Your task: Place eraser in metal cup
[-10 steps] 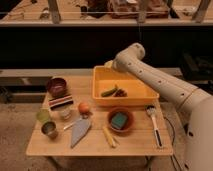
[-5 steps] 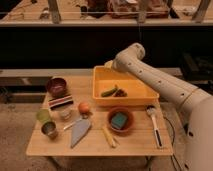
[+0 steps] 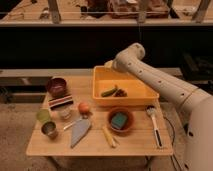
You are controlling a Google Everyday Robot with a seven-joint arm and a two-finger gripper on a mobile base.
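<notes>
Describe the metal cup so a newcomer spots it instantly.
On the wooden table, go to the front-left corner, far from the pincer near the back-left corner of the yellow tray. The metal cup stands there, just in front of the pale green cup. It is the only shiny steel-grey one, with a dark inside.

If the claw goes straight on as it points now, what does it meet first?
The claw is mostly hidden at the far left corner of the yellow tray. It seems to point left and down, so probably the table first.
</notes>
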